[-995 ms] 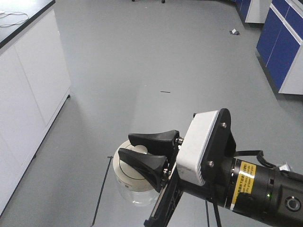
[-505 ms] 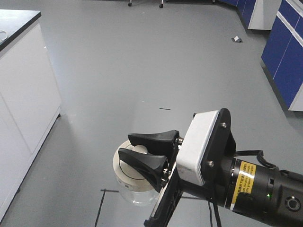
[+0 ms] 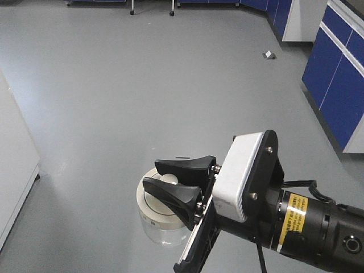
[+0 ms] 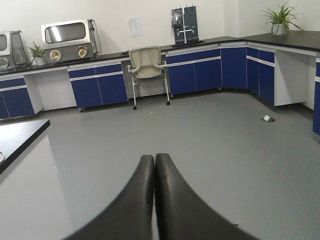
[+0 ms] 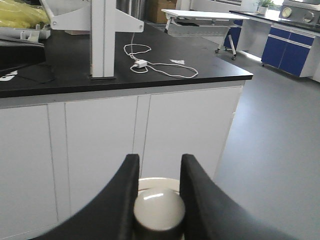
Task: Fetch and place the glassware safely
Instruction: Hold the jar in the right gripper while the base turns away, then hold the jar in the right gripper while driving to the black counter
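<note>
grey floor [image 3: 114, 85] below, right gripper [image 3: 152, 174] clasps the glass jar [image 3: 162, 234] by its knob [image 5: 159, 207].

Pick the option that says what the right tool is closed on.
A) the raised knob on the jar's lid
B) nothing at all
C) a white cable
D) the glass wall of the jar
A: in the right wrist view, the fingers of the right tool press against both sides of the cream knob on top of the glass jar.
</note>
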Controlling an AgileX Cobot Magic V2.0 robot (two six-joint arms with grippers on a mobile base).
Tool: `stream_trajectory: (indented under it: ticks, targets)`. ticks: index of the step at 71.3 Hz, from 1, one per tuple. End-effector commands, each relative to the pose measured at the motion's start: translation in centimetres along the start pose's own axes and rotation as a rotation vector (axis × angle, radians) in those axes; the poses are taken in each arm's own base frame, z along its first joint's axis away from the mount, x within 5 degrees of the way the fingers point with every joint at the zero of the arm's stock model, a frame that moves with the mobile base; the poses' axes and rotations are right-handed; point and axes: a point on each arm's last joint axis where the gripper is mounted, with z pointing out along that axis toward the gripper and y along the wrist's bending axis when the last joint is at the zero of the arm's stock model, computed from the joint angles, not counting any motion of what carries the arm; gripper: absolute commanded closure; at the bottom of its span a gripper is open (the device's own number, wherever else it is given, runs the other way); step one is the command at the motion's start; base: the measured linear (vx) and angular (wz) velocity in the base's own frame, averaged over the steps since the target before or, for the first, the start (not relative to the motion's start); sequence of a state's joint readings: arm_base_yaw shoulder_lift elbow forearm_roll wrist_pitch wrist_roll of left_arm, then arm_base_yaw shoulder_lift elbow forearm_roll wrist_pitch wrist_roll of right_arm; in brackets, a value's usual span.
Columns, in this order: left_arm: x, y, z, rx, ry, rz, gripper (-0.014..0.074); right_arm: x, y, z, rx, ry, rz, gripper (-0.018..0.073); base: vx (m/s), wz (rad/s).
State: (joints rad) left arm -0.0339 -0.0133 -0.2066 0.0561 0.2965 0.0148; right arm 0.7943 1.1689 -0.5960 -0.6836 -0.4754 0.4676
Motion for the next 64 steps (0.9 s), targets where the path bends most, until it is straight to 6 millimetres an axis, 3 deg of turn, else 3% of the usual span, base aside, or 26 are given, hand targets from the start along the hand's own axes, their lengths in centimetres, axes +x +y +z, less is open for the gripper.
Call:
stream_trajectory:
  ticks: [1, 64]
  targets:
    - [-1.35, 0.04, -0.14, 0.001, -0.083, -0.013, 0.0603, -2.32, 0.11, -0.35, -0.022, -0.134, -0.004, 0.0559, 0.44, -0.06]
    - [-1.35, 0.04, -0.14, 0.001, -0.082, -0.013, 0.0603, -2.32, 0.11, -0.35, -0.022, -0.134, -0.004, 0.0559, 0.48, 0.01]
